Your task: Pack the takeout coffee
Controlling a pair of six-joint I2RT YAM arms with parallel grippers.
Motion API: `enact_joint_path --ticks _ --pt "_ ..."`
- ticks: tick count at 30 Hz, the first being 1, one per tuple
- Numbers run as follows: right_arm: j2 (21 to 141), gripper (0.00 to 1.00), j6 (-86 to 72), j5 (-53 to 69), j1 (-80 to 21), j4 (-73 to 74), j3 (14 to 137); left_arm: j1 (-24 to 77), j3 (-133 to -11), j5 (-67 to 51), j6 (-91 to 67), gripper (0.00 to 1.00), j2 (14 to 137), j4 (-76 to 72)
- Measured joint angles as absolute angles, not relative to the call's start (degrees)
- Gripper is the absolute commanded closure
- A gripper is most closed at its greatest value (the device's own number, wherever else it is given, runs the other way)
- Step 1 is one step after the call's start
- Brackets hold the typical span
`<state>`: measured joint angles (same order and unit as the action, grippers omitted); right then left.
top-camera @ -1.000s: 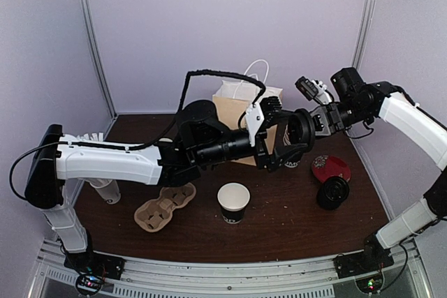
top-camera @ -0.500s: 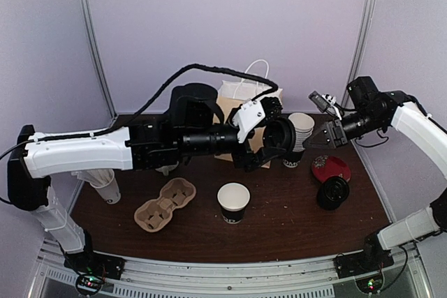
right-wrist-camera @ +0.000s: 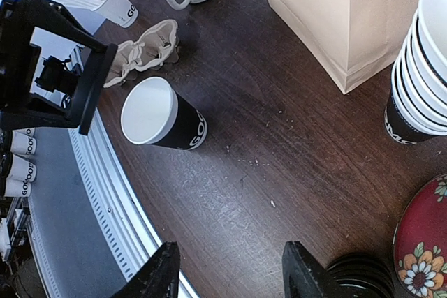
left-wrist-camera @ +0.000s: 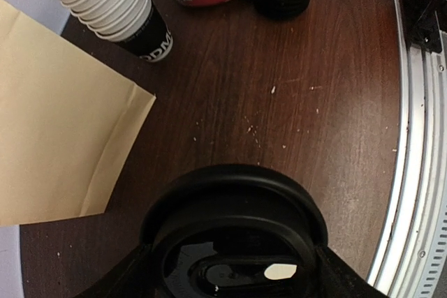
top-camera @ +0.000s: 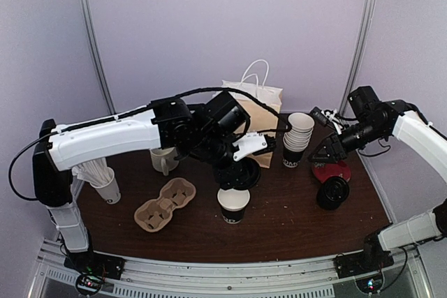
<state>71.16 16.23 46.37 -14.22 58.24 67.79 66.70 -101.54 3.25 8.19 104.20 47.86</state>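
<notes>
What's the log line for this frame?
left gripper: shut on black plastic lid, close to open black paper cup | cup: unlidded, upright | right gripper: open, empty | brown pulp cup carrier: empty

Lid (top-camera: pixel 242 174) now above open cup (top-camera: pixel 233 202)

Paper cup (top-camera: pixel 233 204): small, black outside, white inside, white lettering on the side reading "GOO", standing upright and open at front-centre of the tabletop (top-camera: pixel 293 221). Lid (left-wrist-camera: pixel 234 232): black glossy plastic, round with a raised rim and a sip slot. It is clamped edge-on-edge in the left pincer (left-wrist-camera: pixel 234 270), clearly tilted, just above the cup's far rim; contact between the two cannot be resolved.
</notes>
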Motion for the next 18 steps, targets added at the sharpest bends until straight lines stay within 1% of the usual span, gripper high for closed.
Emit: enact_joint_path --ticks 8,18 --pt "70.5 0.45 16.3 46.3 -14.2 58.0 66.7 64.8 -106.6 1.8 6.5 0.25 110.4 57.5" --pt "70.4 0.45 16.3 46.5 -14.2 57.4 66.0 64.5 -109.3 -1.4 5.8 0.24 113.3 62.7"
